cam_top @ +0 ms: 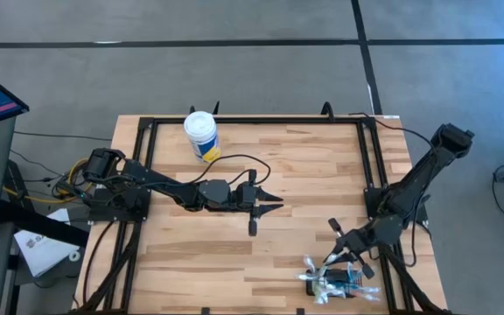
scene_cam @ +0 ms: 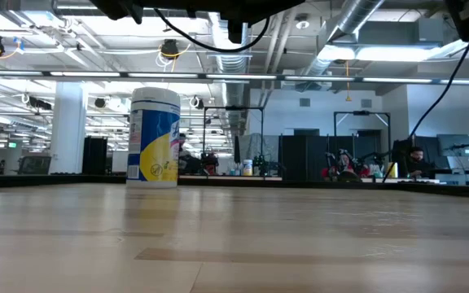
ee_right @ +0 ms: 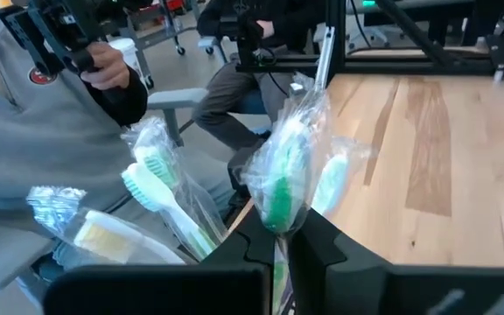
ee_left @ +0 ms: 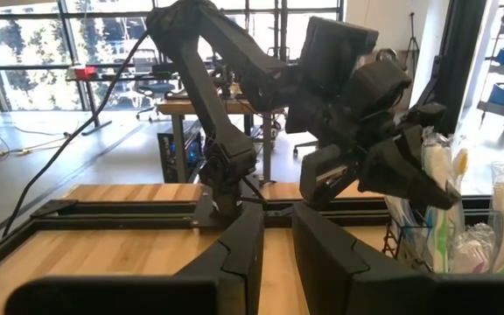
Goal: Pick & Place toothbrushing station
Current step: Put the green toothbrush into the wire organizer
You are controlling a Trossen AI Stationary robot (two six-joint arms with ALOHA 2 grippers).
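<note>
Right gripper [cam_top: 335, 261] is pressed shut beside a plastic-wrapped green toothbrush [ee_right: 278, 188], directly over the toothbrushing station [cam_top: 350, 282], a small black holder crowded with wrapped brushes at the near-right corner of the wooden table [cam_top: 322, 157]. The left gripper [cam_top: 274, 203] hovers over the table's middle, its fingers narrowly parted and pinching nothing. A white-lidded tub [cam_top: 201, 136] stands by the far edge, the print on its yellow-and-blue label too small to read, as is the red badge on the grey top of a person [ee_right: 24, 131] beside the table.
</note>
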